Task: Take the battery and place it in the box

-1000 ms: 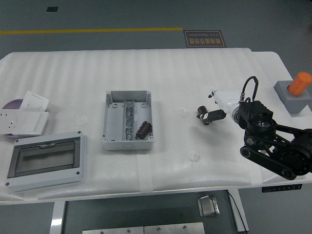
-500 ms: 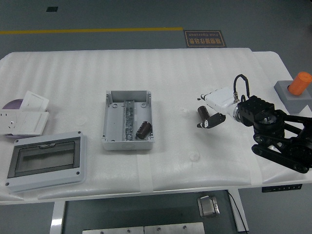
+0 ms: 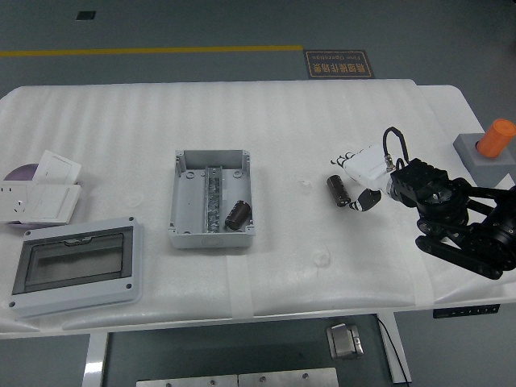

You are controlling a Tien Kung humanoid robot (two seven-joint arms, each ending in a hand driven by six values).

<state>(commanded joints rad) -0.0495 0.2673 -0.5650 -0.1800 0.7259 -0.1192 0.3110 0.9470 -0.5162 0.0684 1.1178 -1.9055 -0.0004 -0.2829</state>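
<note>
The right hand is reaching in from the right edge over the white table, its fingers curling loosely beside a dark cylindrical battery that is lying on the table just left of them; whether they are actually touching it, I cannot tell. The open grey box is sitting well to the left with 1 dark cylinder already lying inside, and an orange knob on a grey base is standing at the far right.

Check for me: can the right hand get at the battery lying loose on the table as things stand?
Probably yes. The right hand sits right beside the battery, which lies on bare table with nothing over it or between them.
</note>
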